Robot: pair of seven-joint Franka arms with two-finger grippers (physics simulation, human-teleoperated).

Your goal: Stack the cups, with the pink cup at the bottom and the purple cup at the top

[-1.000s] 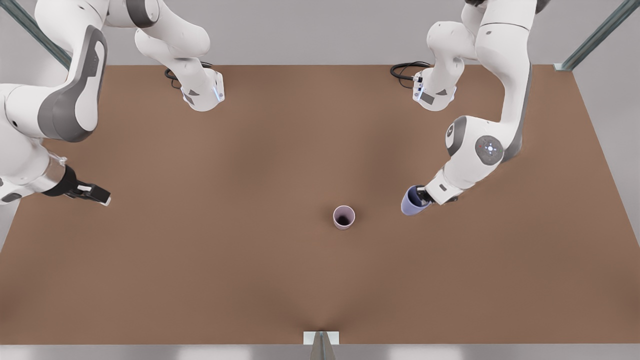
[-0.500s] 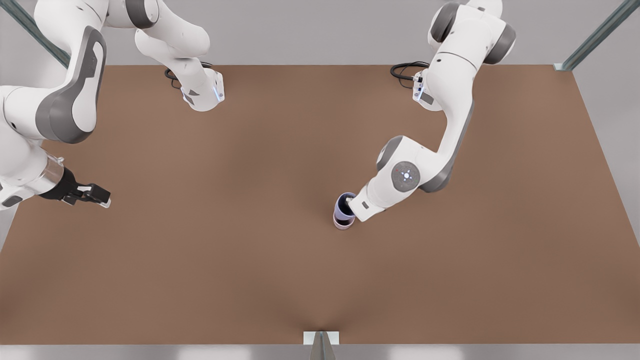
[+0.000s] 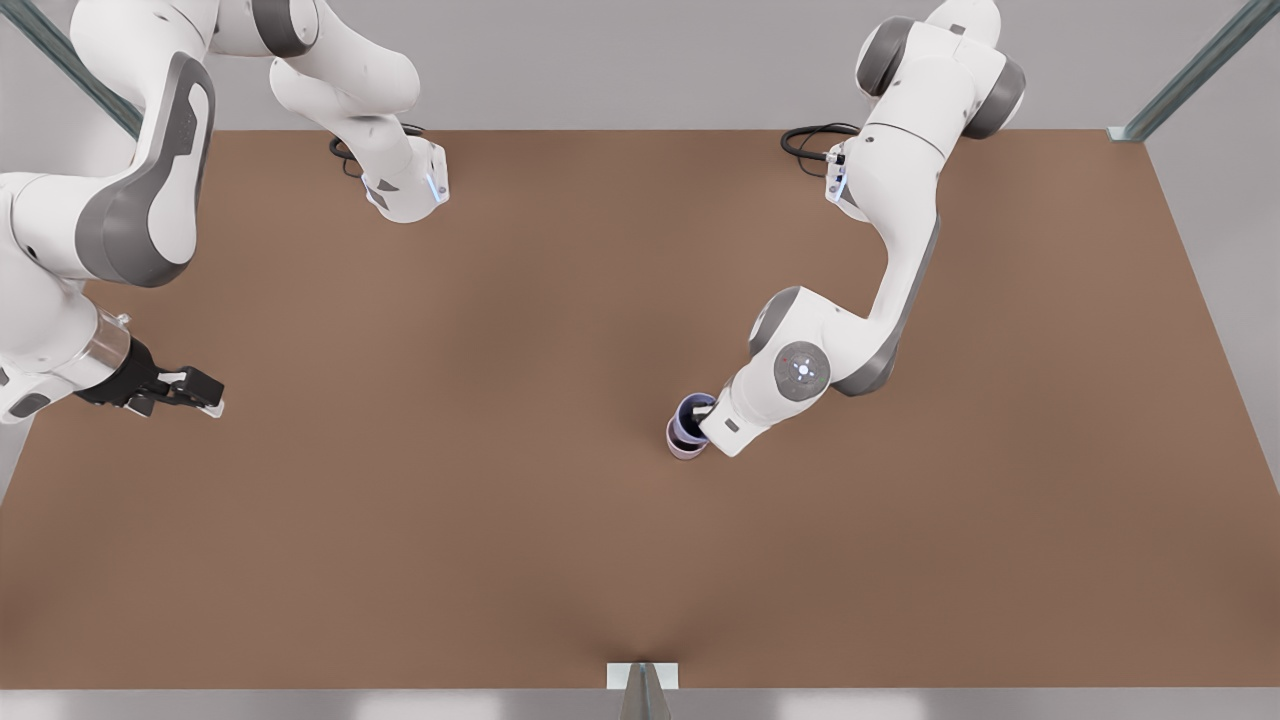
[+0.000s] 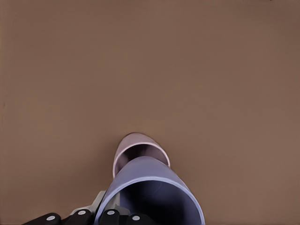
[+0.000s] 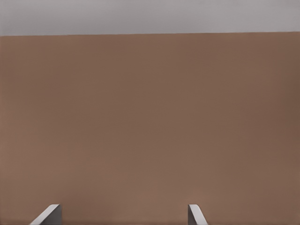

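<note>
The pink cup [image 3: 685,451] stands upright on the brown table [image 3: 500,520], a little to the front view's right of the middle. The purple cup [image 3: 689,416] hangs directly over its mouth, slightly tilted; I cannot tell whether its base is inside. My left gripper [image 3: 704,419] is shut on the purple cup's wall, on the side toward the front view's right. In the left wrist view the purple cup [image 4: 154,190] covers most of the pink cup [image 4: 140,143] behind it. My right gripper [image 3: 205,396] waits open above the table's edge on the front view's left, its fingertips [image 5: 49,213] over bare table.
Both arm bases [image 3: 405,190] [image 3: 865,190] stand at the table's far edge with black cables [image 3: 810,140] beside them. A small metal bracket [image 3: 642,676] sits at the middle of the near edge. Metal frame posts [image 3: 1190,70] rise at the far corners.
My left gripper carried the purple cup toward the front view's left until it was over the pink cup, then sank a little. The right arm barely shifted.
</note>
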